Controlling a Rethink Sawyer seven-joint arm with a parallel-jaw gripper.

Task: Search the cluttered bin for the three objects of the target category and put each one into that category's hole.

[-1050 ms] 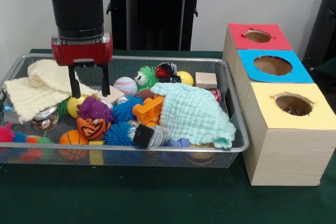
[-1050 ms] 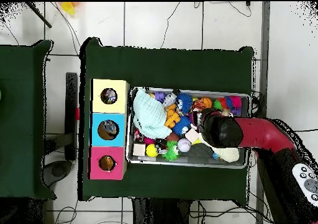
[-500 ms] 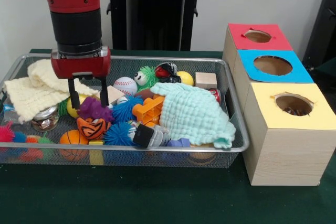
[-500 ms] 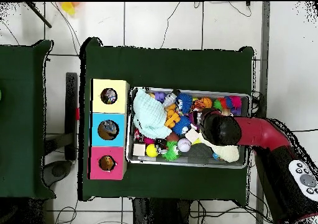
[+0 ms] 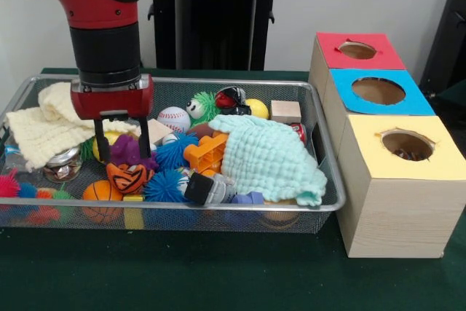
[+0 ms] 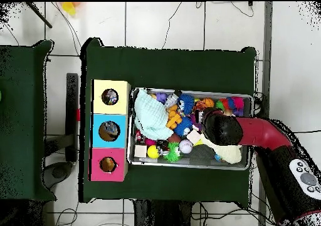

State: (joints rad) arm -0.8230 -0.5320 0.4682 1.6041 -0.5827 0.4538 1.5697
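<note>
Purple spiky toy (image 5: 125, 149) between the spread fingers of the pincer (image 5: 120, 148), unclamped

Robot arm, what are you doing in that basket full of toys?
The red robot arm is reaching down into the wire mesh bin of toys. Its gripper is open, with one finger on each side of a purple spiky toy, ready to pinch it. Nothing is lifted yet. Beside the bin stand three boxes with holes on top: red, blue and yellow. A mint green cloth covers some toys at the bin's right end.
</note>
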